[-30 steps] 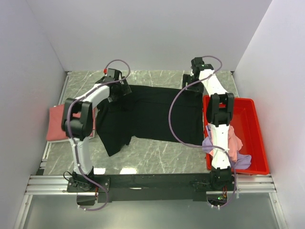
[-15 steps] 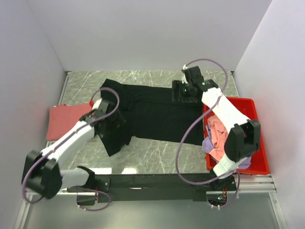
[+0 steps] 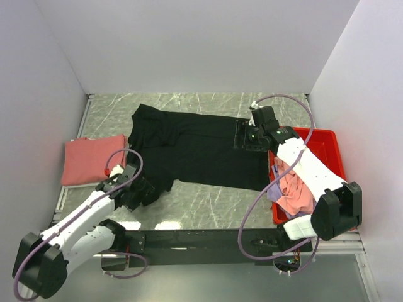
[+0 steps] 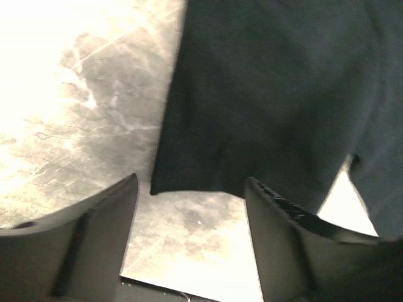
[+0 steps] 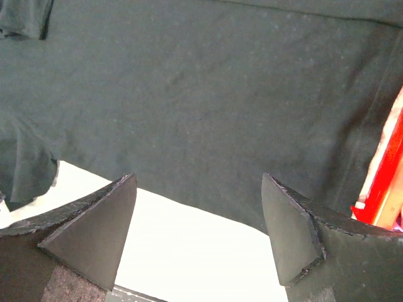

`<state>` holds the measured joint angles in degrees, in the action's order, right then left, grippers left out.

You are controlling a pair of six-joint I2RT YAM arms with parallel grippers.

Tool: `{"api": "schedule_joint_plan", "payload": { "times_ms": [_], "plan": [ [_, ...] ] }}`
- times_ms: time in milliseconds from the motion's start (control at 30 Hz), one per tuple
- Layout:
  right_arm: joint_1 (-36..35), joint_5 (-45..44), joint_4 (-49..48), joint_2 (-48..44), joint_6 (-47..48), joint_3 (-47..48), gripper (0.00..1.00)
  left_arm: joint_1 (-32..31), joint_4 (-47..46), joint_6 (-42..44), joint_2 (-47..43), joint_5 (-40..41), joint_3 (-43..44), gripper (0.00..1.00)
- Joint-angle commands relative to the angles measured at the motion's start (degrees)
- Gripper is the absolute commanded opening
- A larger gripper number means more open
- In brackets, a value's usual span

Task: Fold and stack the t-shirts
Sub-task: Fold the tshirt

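Note:
A large black t-shirt (image 3: 195,148) lies spread on the marble table, one sleeve reaching toward the near left. It fills the top of both wrist views (image 4: 277,94) (image 5: 201,94). A folded salmon-red shirt (image 3: 88,160) lies at the left edge. Pink (image 3: 296,189) and lavender (image 3: 277,189) shirts sit crumpled in the red bin (image 3: 327,157). My left gripper (image 3: 140,194) (image 4: 192,207) is open and empty, over bare table just near of the black sleeve's hem. My right gripper (image 3: 244,135) (image 5: 198,207) is open and empty above the black shirt's right part.
The red bin stands at the right, its edge showing in the right wrist view (image 5: 384,176). White walls close the table on three sides. Bare marble table (image 3: 208,207) lies in front of the black shirt.
Both grippers are still empty near the black shirt, which now lies flat. The left arm pulled back toward the near left. The right arm rose higher above the shirt's right part.

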<state>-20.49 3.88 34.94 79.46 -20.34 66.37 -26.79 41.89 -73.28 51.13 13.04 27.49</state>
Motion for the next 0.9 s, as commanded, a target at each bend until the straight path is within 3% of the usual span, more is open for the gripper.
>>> {"api": "schedule_joint_plan", "payload": {
  "times_ms": [0,333,433,567,667,867],
  "plan": [
    [-0.43,-1.94,-1.89,-2.21,-0.58,-0.89,0.86,-0.11,0.12,-2.57,2.73,1.55,0.11,0.71],
    [-0.51,-3.79,-1.28,-1.86,-0.49,-1.33,0.86,-0.11,-8.40,0.94,9.50,-4.51,-3.49,0.65],
    [-0.43,-4.92,-1.28,-1.68,-0.49,-1.33,0.86,-0.11,-7.18,0.94,10.03,-2.76,-2.62,0.48],
    [-0.43,-5.98,-0.93,-2.03,-0.49,-1.42,0.86,-0.11,-2.70,0.07,10.48,3.46,0.46,0.09],
    [-0.43,-6.51,-0.75,-2.55,-0.49,-1.77,0.86,-0.11,0.29,0.06,10.48,6.38,3.53,0.01],
    [-0.43,-4.94,-0.84,-4.49,-0.93,-5.27,0.86,-0.02,3.02,0.93,5.48,12.53,8.19,0.01]
  ]
}}
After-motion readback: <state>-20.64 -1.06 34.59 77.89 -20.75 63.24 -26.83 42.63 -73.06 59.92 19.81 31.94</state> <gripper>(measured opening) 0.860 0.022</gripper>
